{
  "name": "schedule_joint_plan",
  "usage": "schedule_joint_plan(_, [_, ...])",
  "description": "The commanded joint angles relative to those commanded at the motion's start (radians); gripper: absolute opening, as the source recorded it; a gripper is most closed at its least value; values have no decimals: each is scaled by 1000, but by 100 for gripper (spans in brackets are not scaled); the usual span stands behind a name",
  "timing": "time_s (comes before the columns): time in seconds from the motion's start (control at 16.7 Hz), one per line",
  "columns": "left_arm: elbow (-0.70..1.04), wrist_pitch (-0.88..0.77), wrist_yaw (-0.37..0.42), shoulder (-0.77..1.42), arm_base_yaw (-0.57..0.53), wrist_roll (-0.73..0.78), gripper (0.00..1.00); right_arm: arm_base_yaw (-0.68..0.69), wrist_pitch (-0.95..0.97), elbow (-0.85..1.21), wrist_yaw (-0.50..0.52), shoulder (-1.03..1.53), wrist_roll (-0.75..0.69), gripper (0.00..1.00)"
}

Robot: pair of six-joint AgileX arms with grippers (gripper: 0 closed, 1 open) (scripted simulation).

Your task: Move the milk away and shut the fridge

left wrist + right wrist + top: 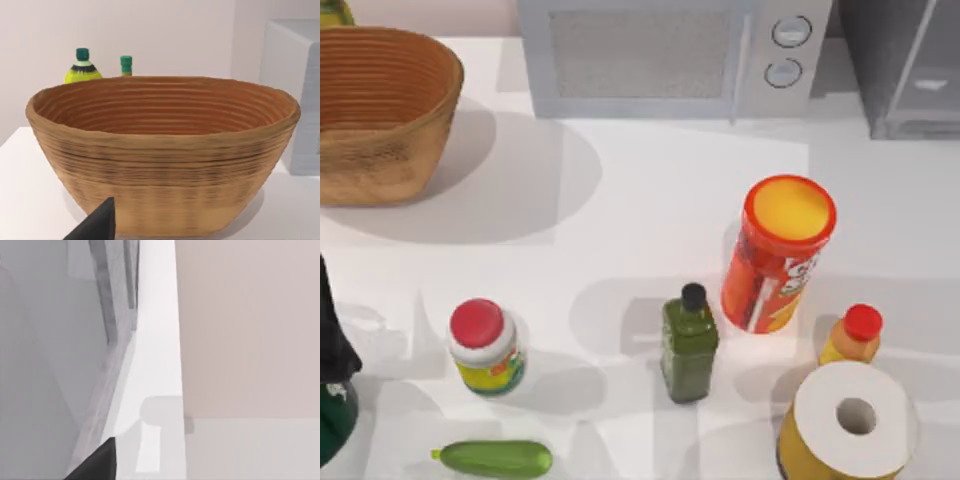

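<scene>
The fridge [905, 70] is the grey cabinet at the table's back right corner, and a pale door edge slants across it. In the right wrist view its grey side and speckled, pale-framed door [117, 315] stand close by, with a dark tip of my right gripper [97, 465] at the frame's edge. The milk is out of view. My left arm [332, 370] sits at the table's left edge. A dark tip of my left gripper [97, 225] points at the wicker basket [160, 155].
The wicker basket [380, 110] stands back left and a light grey microwave [670, 55] back centre. In front stand a red chips can [780, 250], a green bottle [689, 345], a red-capped jar [485, 345], an orange bottle [853, 335], a paper roll [850, 420] and a cucumber [495, 458].
</scene>
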Motion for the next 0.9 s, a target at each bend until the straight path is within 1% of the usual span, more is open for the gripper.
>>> schedule_joint_plan(0.12, [0, 0, 0, 0, 0, 0, 100, 29, 7, -15, 34, 0, 23, 100])
schedule_joint_plan(0.3, [0, 0, 0, 0, 0, 0, 100, 149, 40, -62, 155, -12, 107, 100])
schedule_joint_plan(0.42, [0, 0, 0, 0, 0, 0, 100, 279, 77, -101, 262, -31, 188, 100])
schedule_joint_plan(0.72, [0, 0, 0, 0, 0, 0, 100, 674, 204, -203, 540, -116, 426, 100])
schedule_joint_plan(0.9, [0, 0, 0, 0, 0, 0, 100, 841, 271, -252, 664, -168, 546, 100])
